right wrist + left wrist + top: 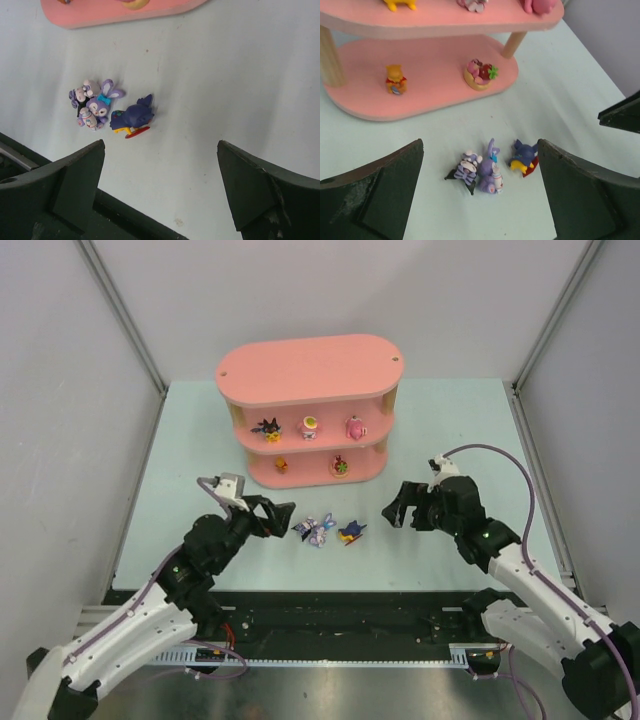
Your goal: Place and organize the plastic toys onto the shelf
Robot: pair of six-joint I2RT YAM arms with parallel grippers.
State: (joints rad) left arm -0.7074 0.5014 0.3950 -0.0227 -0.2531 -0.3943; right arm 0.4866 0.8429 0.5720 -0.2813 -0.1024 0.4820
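The pink three-tier shelf (310, 368) stands at the back. Its middle tier holds a black-eared toy (267, 427), a yellow-pink toy (310, 425) and a pink toy (356, 427). Its bottom tier holds an orange bear (395, 79) and a basket-like toy (479, 74). Three toys lie on the table in front: a striped purple one (466, 167), a purple rabbit (490, 174) and a dark blue one (524, 156). My left gripper (284, 518) is open and empty, just left of them. My right gripper (393, 510) is open and empty, to their right.
Grey walls close in the pale table (450, 440) on three sides. A black base rail (350, 615) runs along the near edge. The shelf's wooden posts (330, 62) stand at the tier ends.
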